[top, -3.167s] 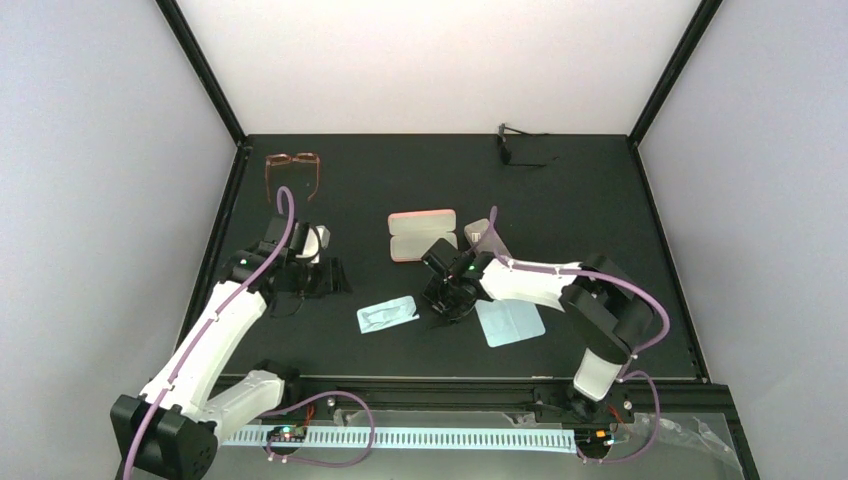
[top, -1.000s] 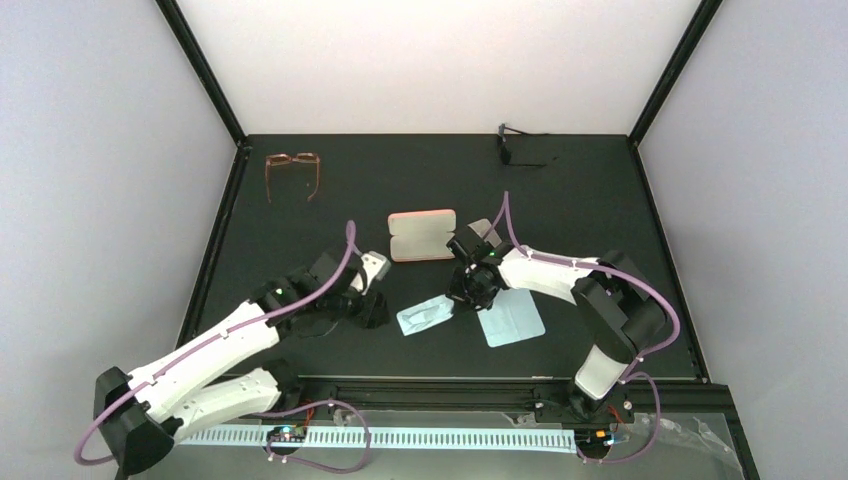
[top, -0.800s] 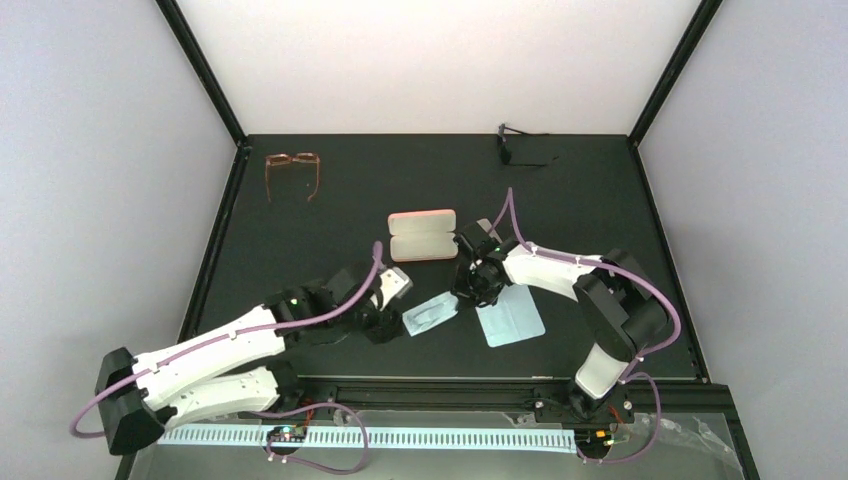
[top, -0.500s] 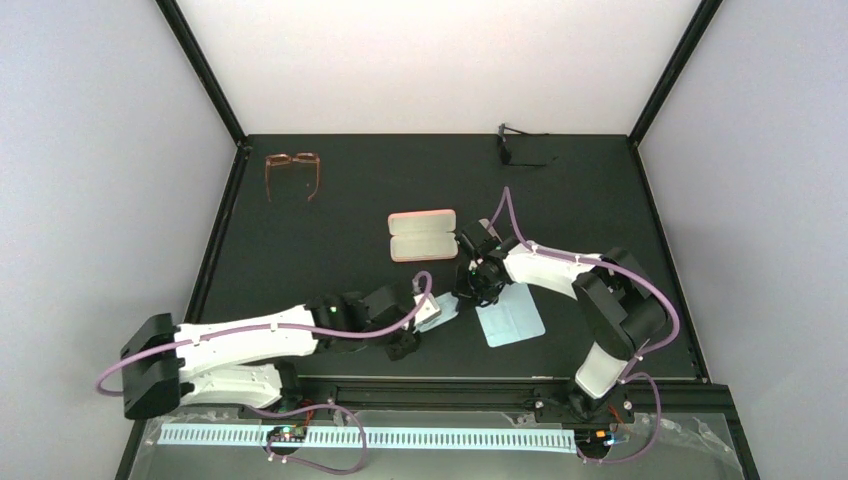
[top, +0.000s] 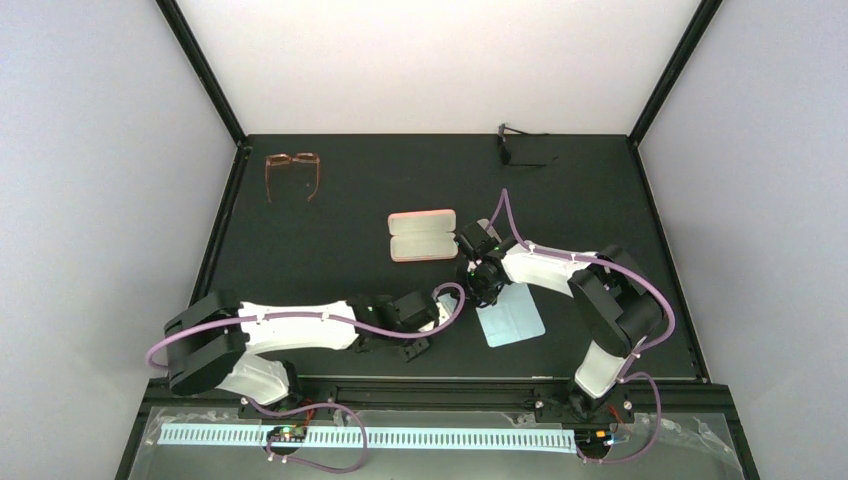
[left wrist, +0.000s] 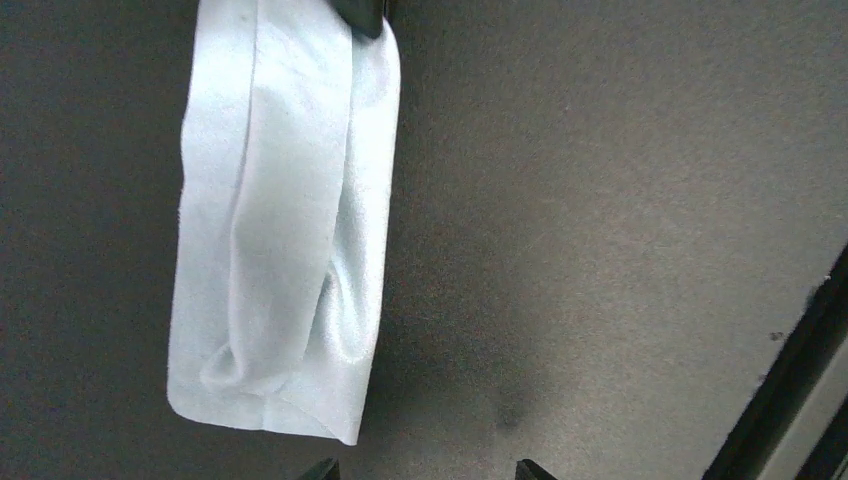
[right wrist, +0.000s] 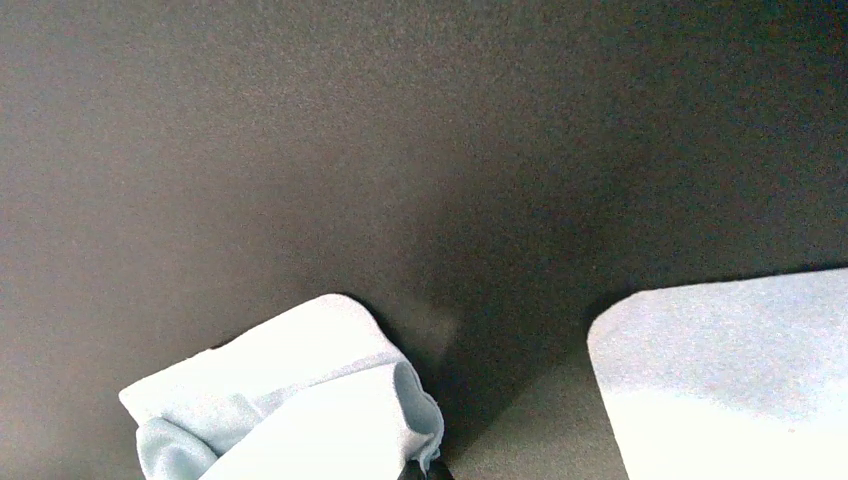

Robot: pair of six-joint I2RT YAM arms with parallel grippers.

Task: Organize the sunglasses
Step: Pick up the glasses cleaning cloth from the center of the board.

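1 thin black sunglasses (top: 506,148), far bench edge | 1 flat pale-blue cloth (top: 512,322) | 1 folded pale-blue cloth (left wrist: 280,250), mostly arm-hidden, pinched by right gripper (left wrist: 362,10) | left gripper (left wrist: 422,470) spread

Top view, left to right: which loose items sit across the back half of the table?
red glasses → pink case → sunglasses

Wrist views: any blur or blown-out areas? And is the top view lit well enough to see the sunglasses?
Left wrist: folded cloth bright but creases readable; table grainy. Right wrist: soft focus, flat blue cloth near washed out, dark shadow between the cloths. Top external: back wall blown white; the sunglasses barely stand out from the black table.
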